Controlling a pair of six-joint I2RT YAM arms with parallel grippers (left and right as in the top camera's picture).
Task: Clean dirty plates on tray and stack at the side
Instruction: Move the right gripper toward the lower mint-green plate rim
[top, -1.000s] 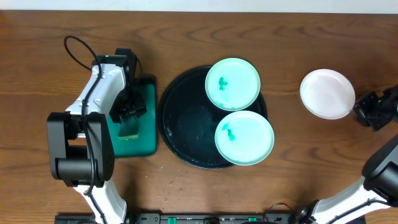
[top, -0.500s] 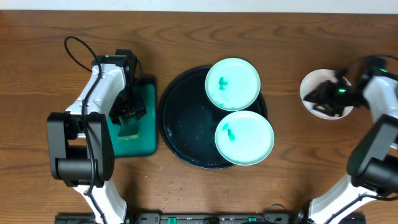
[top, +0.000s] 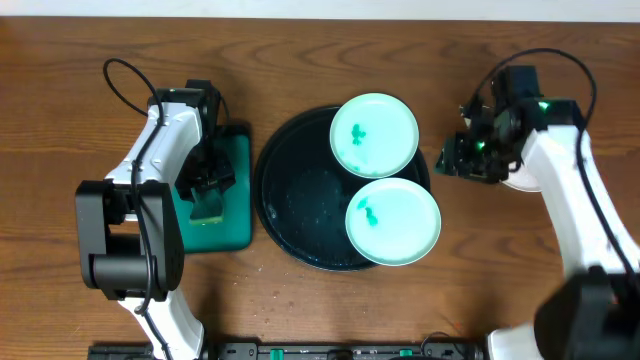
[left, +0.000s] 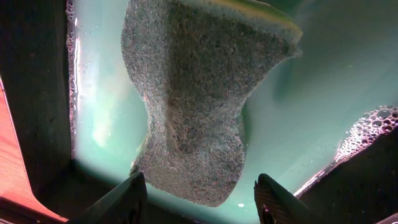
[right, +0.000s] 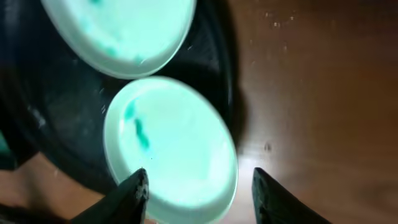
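Two mint plates with teal smears lie on the black tray, one at the back and one at the front. My right gripper hovers just right of the tray, open and empty. In the right wrist view its jaws straddle the front plate, whose right rim lies between them; the back plate lies beyond. The white plate is mostly covered by my right arm. My left gripper stands open over the sponge, its fingertips either side of the near end, not pressing it.
The sponge lies in a green rectangular tray of soapy water left of the black tray; foam gathers at its edge. Bare wooden table lies right of the black tray. The left arm's cable loops at the back left.
My right arm has swung left from the white plate at the far right to the black tray's right edge, its jaws opening on the way. The left arm has not moved.
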